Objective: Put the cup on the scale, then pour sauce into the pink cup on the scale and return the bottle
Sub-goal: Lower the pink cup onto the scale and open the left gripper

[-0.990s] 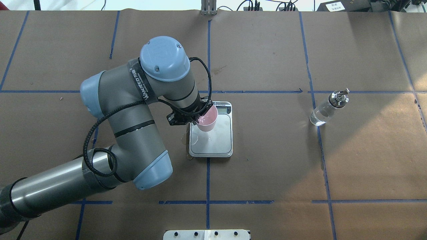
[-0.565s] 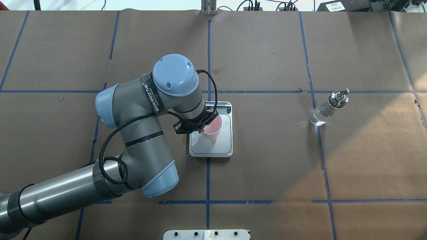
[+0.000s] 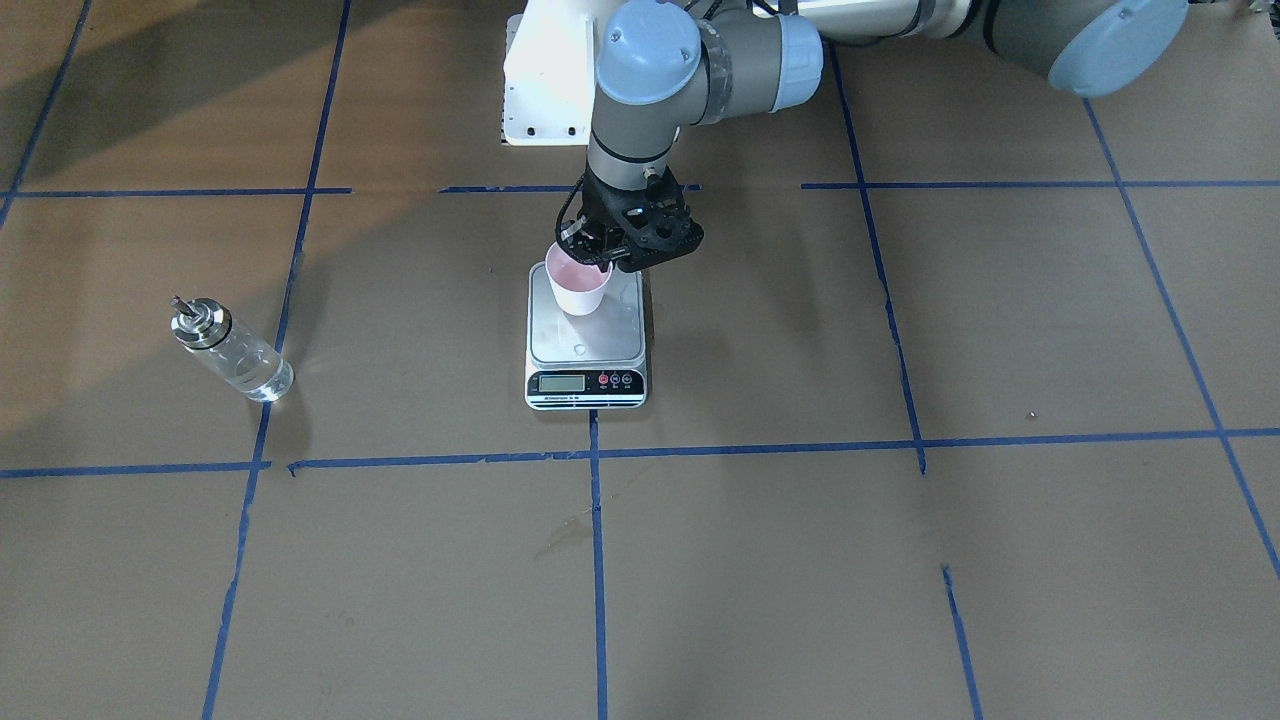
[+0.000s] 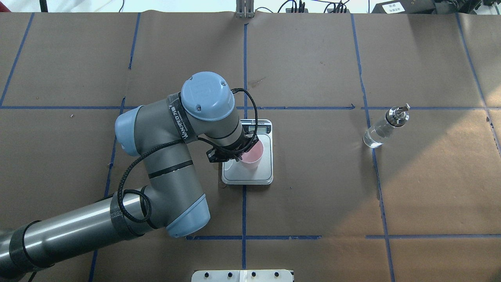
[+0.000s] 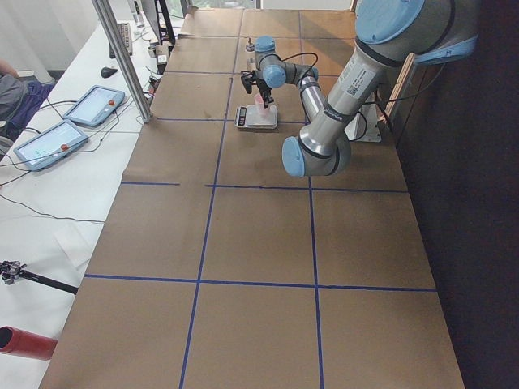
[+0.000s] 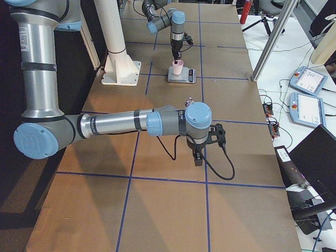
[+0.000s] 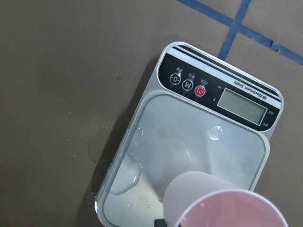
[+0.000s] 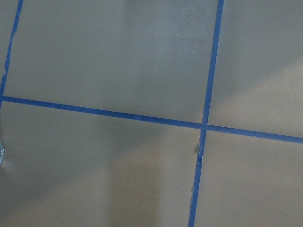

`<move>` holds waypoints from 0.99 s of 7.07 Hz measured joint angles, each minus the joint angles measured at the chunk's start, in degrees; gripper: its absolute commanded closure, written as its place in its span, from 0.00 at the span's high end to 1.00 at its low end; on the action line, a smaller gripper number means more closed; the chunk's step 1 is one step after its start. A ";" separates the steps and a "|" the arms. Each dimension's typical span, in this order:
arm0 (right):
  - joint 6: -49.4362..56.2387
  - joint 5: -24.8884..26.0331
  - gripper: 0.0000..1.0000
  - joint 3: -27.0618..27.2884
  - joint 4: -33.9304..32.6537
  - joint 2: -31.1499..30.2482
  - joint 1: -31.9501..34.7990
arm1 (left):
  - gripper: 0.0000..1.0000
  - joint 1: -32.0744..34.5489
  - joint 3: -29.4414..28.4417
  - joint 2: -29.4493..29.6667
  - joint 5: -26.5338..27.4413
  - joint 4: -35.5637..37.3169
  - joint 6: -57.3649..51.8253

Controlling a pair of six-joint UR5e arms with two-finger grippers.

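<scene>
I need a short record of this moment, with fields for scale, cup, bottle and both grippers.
scale: scale, display blank, droplets on plate
cup: pink cup, upright, over plate's half away from display; contact with plate unclear
bottle: glass bottle, standing on table at robot's right, untouched
left gripper: left gripper, shut on cup's rim
right gripper: right gripper, above table, apart from bottle; open or shut unclear
</scene>
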State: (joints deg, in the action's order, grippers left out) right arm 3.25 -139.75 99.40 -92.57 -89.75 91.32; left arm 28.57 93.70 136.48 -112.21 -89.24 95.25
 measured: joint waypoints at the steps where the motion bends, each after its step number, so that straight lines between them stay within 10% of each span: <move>1: -0.02 0.02 1.00 0.00 -0.04 0.00 0.00 | 0.00 0.00 -0.19 -0.07 0.04 -0.13 -0.18; 6: -0.09 0.17 1.00 -0.27 -0.07 0.10 0.00 | 0.00 0.79 -1.71 -0.22 0.15 -3.29 -0.44; 7: -0.09 0.17 1.00 -0.38 -0.07 0.10 0.00 | 0.25 0.92 -1.92 -0.24 0.15 -3.51 -0.50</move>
State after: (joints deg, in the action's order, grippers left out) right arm 3.16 -139.57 99.02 -92.64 -89.65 91.32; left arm 29.50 91.78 136.25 -112.06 -92.74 94.75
